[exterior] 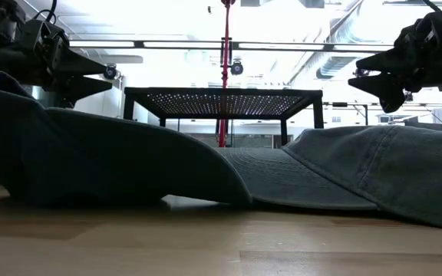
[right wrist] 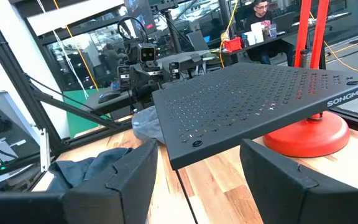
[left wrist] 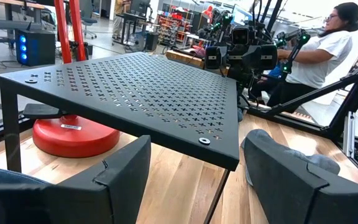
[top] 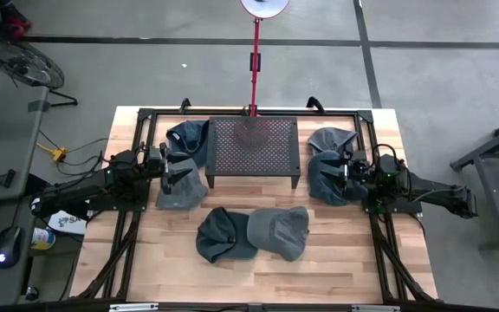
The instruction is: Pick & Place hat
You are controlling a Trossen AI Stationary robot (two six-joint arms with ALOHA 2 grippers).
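Note:
Several caps lie crown up on the wooden table. Two are at the left, a grey one [top: 183, 192] and a dark one [top: 191, 136]. Two dark ones are at the right [top: 326, 184] [top: 334, 139]. Near the front edge, a dark cap [top: 217, 236] [exterior: 90, 165] lies beside a lighter grey one [top: 281, 231] [exterior: 374, 169]. My left gripper [top: 173, 171] [exterior: 102, 74] [left wrist: 194, 180] hangs open above the left grey cap, pointing at the stand. My right gripper [top: 343, 171] [exterior: 355, 79] [right wrist: 197, 180] hangs open above the right caps, facing it.
A black perforated metal stand [top: 254, 143] [exterior: 225, 96] [left wrist: 135, 93] [right wrist: 260, 102] sits mid-table toward the far edge, between the grippers. A red pole on a round base [top: 255, 52] [left wrist: 73, 134] stands behind it. A seated person [left wrist: 325, 50] is beyond the table's right side. Bare wood [top: 258, 282] lies along the near edge.

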